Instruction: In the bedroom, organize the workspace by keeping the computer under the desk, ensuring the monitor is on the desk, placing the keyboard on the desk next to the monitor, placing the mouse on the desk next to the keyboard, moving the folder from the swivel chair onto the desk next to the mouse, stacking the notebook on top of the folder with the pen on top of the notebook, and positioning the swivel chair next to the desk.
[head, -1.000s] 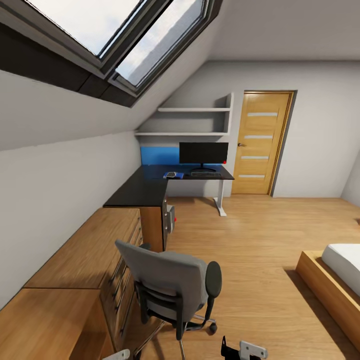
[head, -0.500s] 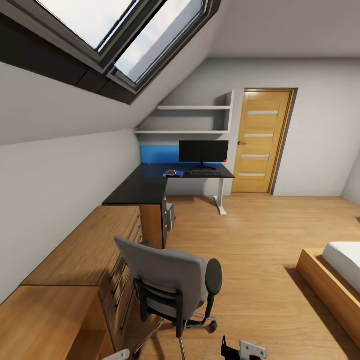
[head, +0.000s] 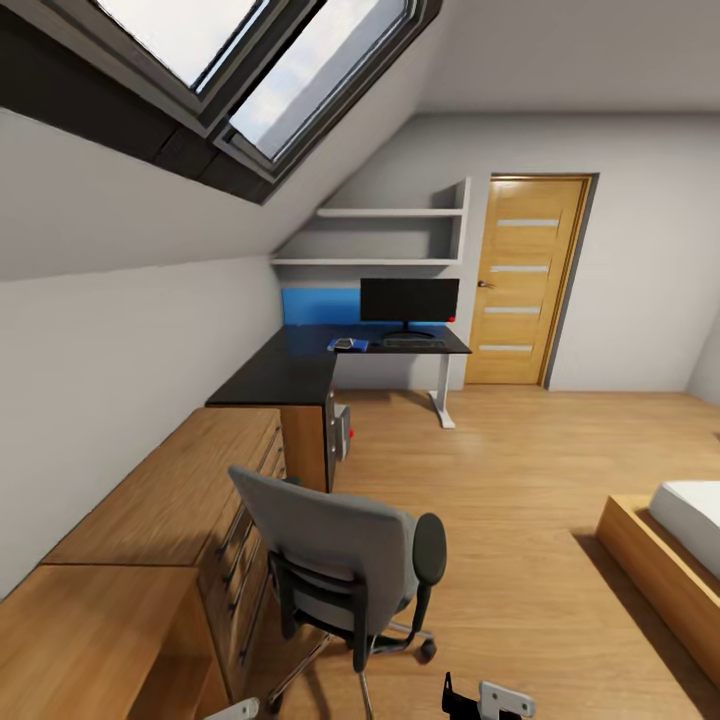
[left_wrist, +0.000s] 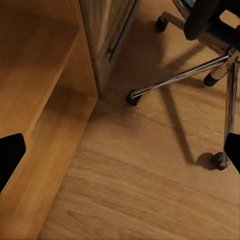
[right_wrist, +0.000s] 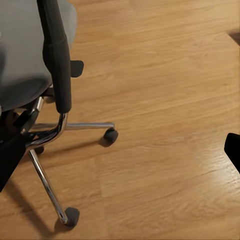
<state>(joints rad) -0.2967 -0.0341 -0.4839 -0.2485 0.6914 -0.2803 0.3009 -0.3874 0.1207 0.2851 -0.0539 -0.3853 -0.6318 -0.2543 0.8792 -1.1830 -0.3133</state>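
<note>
While the grey padded swivel chair (head: 340, 560) with black armrests stands close in front, its back is turned to the camera and its chrome star base is just beside the light-wood low drawer cabinet (head: 170, 510) along the sloped wall. Open light wood floor (head: 520, 480) is seen to the chair's right, bounded by the low wooden bed (head: 665, 560) at the right edge. Further on, the glossy black L-shaped desk (head: 290, 375) is set in the corner, bearing the wide black monitor (head: 409, 302), a dark slim keyboard (head: 412, 342) before it, and the bright blue folder (head: 348, 346) with something dark on top, too small to tell. A silver-grey computer (head: 342, 433) is tucked under the desk. The left gripper (left_wrist: 120, 150) is spread wide over floor; the right gripper (right_wrist: 120, 155) likewise is spread, holding nothing.
</note>
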